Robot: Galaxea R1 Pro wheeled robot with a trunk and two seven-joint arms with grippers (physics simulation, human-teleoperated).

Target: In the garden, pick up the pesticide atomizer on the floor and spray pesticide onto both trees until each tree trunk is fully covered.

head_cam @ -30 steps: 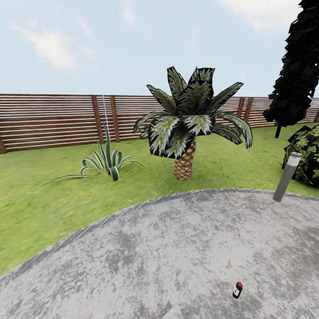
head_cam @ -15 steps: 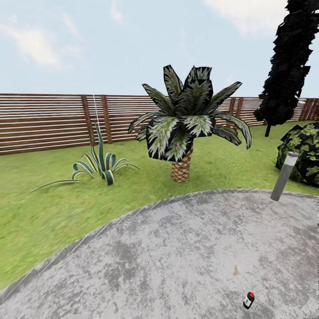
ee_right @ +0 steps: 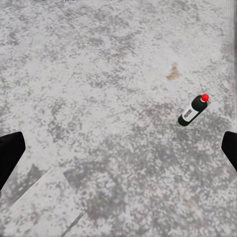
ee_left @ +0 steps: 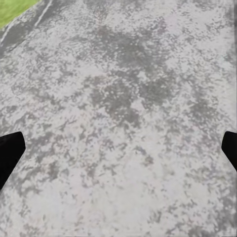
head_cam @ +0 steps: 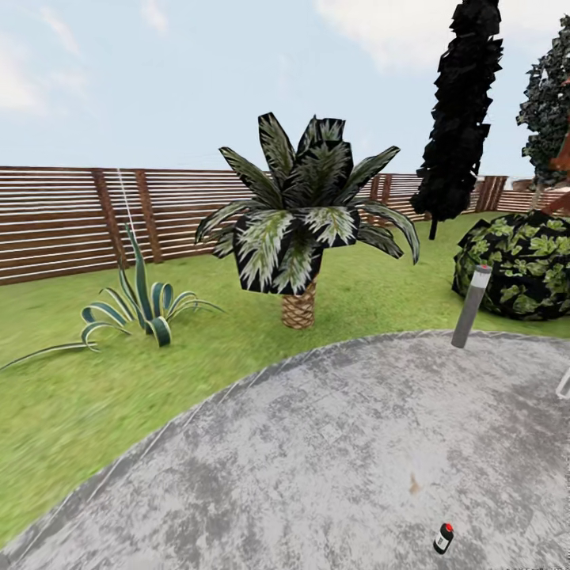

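The pesticide atomizer (head_cam: 443,538) is standing upright on the grey stone paving (head_cam: 332,443) — a small dark bottle with a red cap and a pale label, well in from the curved edge where the paving meets the grass lawn (head_cam: 71,396). From the right wrist view the same bottle (ee_right: 192,110) sits apart from the gripper, with a small brownish speck (ee_right: 172,72) on the stone near it.

Right gripper (ee_right: 118,148): its 2 dark fingertips (ee_right: 10,150) sit far apart at the sides of the view, so it's wide open with nothing in it. Left gripper (ee_left: 118,153) is the same deal — fingertips (ee_left: 10,153) spread wide over bare paving, holding nothing, with a sliver of grass (ee_left: 15,7) at one corner.

Out on the lawn there's a short palm (head_cam: 305,222) with a scaly trunk, a spiky striped agave (head_cam: 142,305), a slim grey bollard light (head_cam: 470,305) right at the paving's far edge, a round leafy bush (head_cam: 522,265) just behind it, and a tall near-black conifer (head_cam: 459,111). A reddish-brown slat fence (head_cam: 71,218) runs along the back.
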